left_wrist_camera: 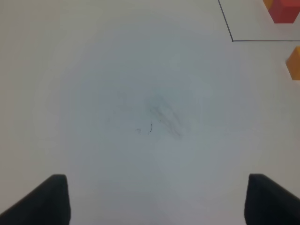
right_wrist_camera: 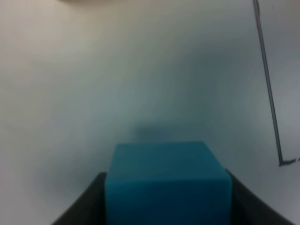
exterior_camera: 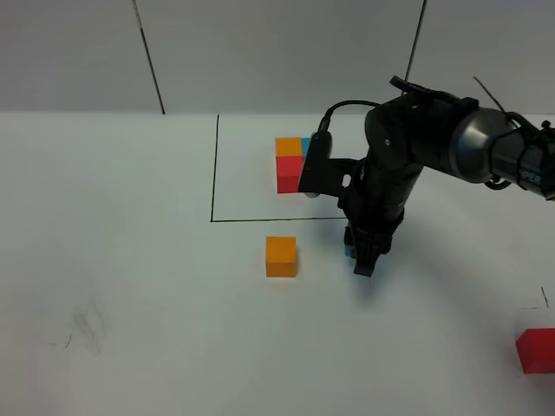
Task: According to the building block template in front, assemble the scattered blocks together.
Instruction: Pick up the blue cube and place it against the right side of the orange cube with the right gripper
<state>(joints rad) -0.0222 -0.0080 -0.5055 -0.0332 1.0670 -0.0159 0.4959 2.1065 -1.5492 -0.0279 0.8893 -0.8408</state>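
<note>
The building block template, an orange, blue and red trio, sits inside the black drawn rectangle. My right gripper is shut on the blue block, low over the table just below the rectangle's front line; a sliver of blue shows beside the fingers. The loose orange block lies to its left, apart from it. The loose red block lies far right near the front. My left gripper is open and empty over bare table; its arm is out of the exterior view.
Faint scuff marks mark the table at the front left, also under the left gripper. The left wrist view catches the rectangle's corner, the template's red cube and the orange block.
</note>
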